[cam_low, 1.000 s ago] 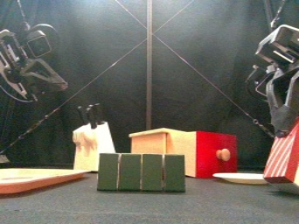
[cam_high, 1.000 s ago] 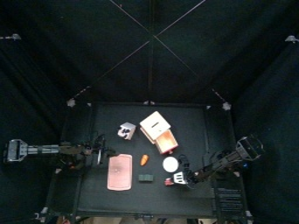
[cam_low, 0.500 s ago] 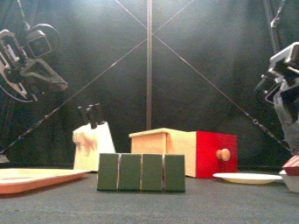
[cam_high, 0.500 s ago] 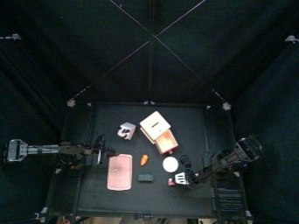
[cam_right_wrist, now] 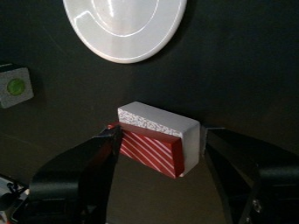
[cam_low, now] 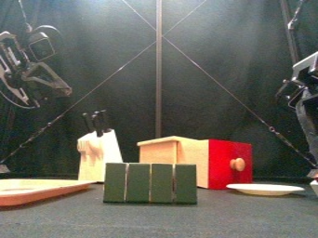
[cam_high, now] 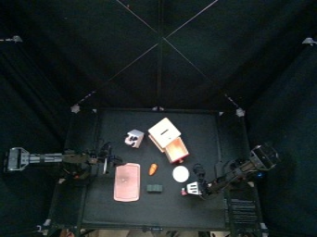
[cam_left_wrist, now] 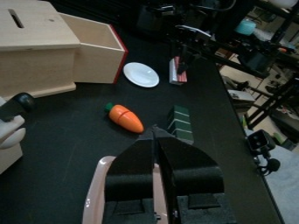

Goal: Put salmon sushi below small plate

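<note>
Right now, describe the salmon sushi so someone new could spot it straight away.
Find the cream and orange box mid-table; just below it in the top view lies the small plate. Below the plate, between the right gripper's jaws, stands the salmon sushi, the only red-and-white striped block with a white base.

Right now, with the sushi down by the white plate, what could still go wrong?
1. The right gripper sits around the salmon sushi, so lifting away could tip it or drag it.
2. The sushi lies close to the small plate; a sideways pull could nudge it against the plate's rim.
3. The green block lies nearby on the table, so a wide sweep out might knock it.
</note>
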{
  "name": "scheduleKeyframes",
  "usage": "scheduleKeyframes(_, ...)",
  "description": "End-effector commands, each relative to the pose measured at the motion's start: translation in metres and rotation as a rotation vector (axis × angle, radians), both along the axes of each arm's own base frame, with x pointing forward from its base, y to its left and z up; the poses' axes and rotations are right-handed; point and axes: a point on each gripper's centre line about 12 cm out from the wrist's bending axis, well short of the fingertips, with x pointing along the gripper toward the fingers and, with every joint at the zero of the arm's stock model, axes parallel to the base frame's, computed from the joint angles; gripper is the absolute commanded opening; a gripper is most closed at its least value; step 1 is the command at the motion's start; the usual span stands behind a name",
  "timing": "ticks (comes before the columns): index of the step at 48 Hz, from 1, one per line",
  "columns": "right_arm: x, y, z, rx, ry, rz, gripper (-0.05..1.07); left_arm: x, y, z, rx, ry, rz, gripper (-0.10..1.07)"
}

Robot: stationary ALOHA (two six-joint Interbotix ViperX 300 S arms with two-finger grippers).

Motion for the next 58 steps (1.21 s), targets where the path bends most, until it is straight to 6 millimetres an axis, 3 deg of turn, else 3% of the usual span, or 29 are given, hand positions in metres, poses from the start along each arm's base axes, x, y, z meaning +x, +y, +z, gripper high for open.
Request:
scheduleKeyframes(1, 0.001, -0.001, 0.006, -0.011, 0.000, -0.015, 0.96, 0.002, 0.001, 0.004, 0.000, -0.013, 0.000, 0.36)
scheduleKeyframes(11, 0.001, -0.003, 0.011, -0.062, 0.056, -0.058, 1.00, 0.002, 0.001, 0.004, -0.001, -0.013, 0.001, 0.36)
scheduleKeyframes(28, 0.003, 0.005, 0.015, -0.065, 0.169, 0.014, 1.01, 0.002, 0.001, 0.004, 0.000, -0.012, 0.002, 0.36)
scheduleKeyframes(47, 0.025, 0.014, 0.024, -0.017, 0.098, 0.038, 1.01, 0.002, 0.001, 0.004, 0.002, -0.012, 0.003, 0.36)
scheduleKeyframes(58, 0.020, 0.010, 0.033, -0.039, 0.120, 0.051, 1.01, 0.002, 0.001, 0.004, 0.000, -0.012, 0.003, 0.36)
